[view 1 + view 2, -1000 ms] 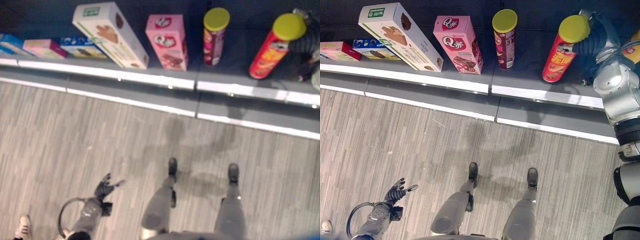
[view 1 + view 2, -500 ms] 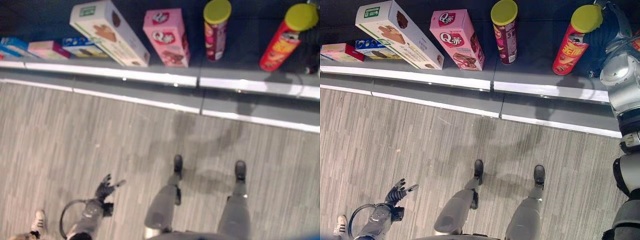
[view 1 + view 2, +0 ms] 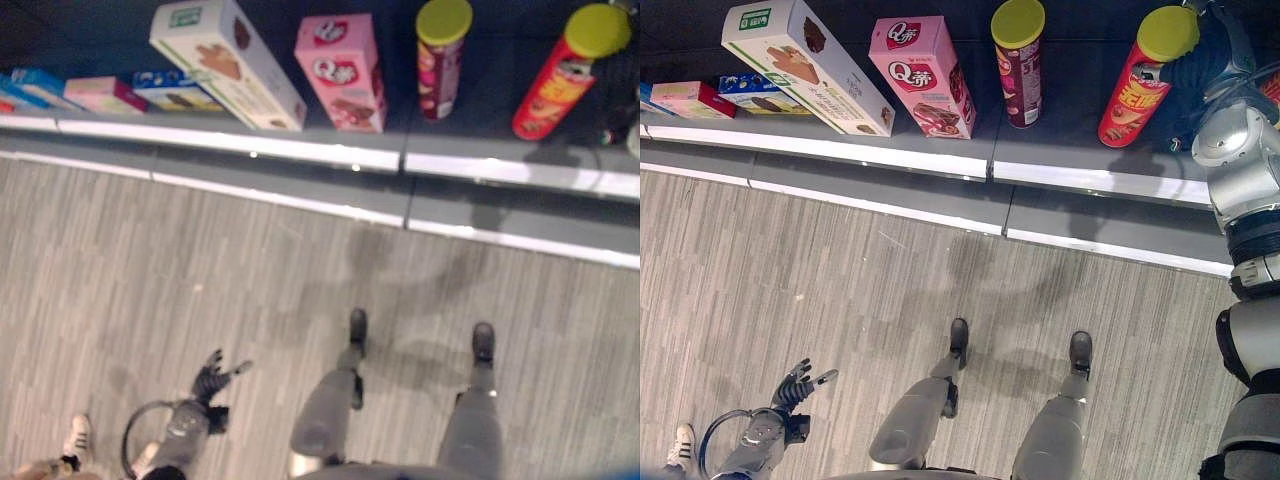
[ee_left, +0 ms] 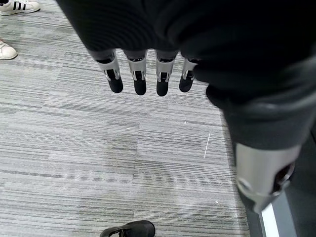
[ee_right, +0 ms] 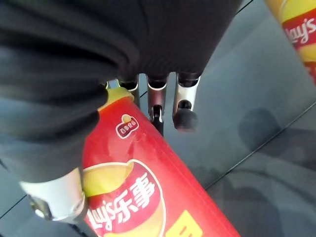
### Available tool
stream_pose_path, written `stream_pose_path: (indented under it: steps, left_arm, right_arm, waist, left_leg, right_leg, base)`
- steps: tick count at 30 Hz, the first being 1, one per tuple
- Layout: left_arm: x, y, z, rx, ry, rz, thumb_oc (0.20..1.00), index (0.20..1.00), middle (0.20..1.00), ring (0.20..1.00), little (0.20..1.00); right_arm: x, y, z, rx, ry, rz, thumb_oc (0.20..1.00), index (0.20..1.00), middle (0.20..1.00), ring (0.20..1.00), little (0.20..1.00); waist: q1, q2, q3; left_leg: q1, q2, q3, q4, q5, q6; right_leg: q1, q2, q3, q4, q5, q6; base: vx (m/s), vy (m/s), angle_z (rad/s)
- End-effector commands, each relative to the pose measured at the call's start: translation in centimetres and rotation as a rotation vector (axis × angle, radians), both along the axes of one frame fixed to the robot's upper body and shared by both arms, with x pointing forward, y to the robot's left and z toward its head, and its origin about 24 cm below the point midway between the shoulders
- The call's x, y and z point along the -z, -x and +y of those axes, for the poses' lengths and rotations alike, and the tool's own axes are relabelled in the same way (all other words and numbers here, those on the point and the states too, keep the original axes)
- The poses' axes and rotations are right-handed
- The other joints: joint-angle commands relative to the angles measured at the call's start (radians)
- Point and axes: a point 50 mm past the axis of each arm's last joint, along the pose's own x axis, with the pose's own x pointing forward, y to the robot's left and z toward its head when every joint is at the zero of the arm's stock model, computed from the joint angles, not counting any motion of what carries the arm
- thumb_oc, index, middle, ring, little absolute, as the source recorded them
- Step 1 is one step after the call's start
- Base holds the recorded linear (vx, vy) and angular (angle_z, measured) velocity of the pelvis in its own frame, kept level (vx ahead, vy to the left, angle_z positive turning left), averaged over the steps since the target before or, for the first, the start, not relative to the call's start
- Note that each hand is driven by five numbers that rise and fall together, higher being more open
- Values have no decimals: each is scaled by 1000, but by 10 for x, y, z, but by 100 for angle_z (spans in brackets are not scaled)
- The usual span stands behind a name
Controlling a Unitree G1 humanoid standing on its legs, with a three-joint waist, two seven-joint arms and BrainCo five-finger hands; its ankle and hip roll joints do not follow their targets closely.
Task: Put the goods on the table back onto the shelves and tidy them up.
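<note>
Right wrist view: right hand (image 5: 163, 98) grips the red can (image 3: 1133, 85) on the dark shelf (image 3: 1070, 140); left hand (image 4: 143, 79) hangs open over grey floor (image 3: 840, 280).

On the shelf (image 3: 1090, 165): two upright boxes, one white (image 3: 805, 65), one pink (image 3: 922, 75); four flat boxes (image 3: 695, 98) at its left end; three canisters, maroon (image 3: 1018, 60), red (image 3: 1140, 75), another (image 5: 296, 19) partly seen.
</note>
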Motion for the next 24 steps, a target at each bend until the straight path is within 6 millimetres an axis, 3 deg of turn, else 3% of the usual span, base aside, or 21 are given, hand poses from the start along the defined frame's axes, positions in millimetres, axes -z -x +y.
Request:
stream_pose_path:
  steps: [1,24]
  left_arm:
    - [0,8,11,-8,-48,23,1000,1000,1000,1000,1000]
    - [2,10,10,-44,-39,19,1000,1000,1000,1000,1000]
  right_arm:
    - [-40,5,23,-72,54,-128,200,200,200,200,200]
    - [-40,-3,26,-19,109,-101,200,200,200,200,200]
  waist:
    - [31,-30,-29]
    - [46,-35,-17]
  left_leg:
    - [0,71,-53,-23,-51,-71]
    - [-13,75,-57,-23,-49,-76]
  right_leg:
    - [-107,-6,80,247,-155,-27]
    - [-132,0,83,262,-157,-29]
  base:
    - [0,0,0]
    - [-1,0,0]
